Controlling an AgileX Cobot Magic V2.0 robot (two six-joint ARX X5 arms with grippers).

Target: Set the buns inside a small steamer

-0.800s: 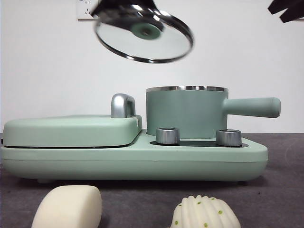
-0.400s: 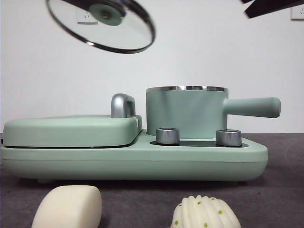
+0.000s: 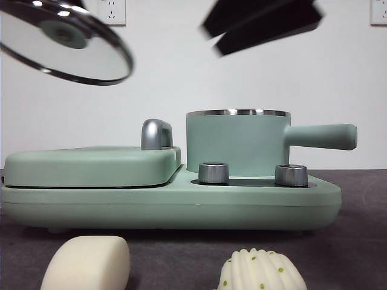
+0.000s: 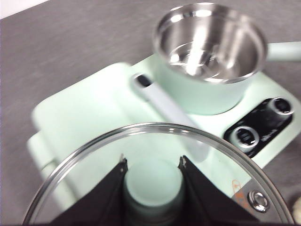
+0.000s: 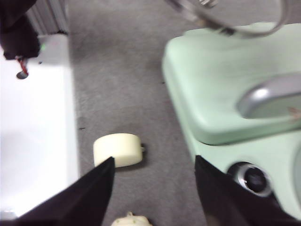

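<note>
Bench (image 3: 357, 254) is covered in grey cloth, with open room in front of the cooker base (image 3: 169, 205). The cooker base fills the middle of the front view: flat griddle cover (image 3: 91, 166) on one side, small steamer (image 3: 237, 142) on the other, two steel knobs (image 3: 213, 173) in front of the steamer. The steamer is uncovered, its steel rim clear all round and its handle pointing away from the griddle cover.

Glass lid (image 3: 63, 42) is held tilted, high above the griddle cover's outer end, well apart from the steamer. Left pincer (image 4: 153, 165) is clamped on the lid's green knob (image 4: 153, 183). Right pincer (image 5: 155, 188) is held high, jaws about half open, over the bench strip just in front of the base, nothing between them.

Smooth bun (image 3: 87, 263) and ribbed bun (image 3: 261, 270) lie on the bench near the front edge, apart from each other, both outside the steamer.
</note>
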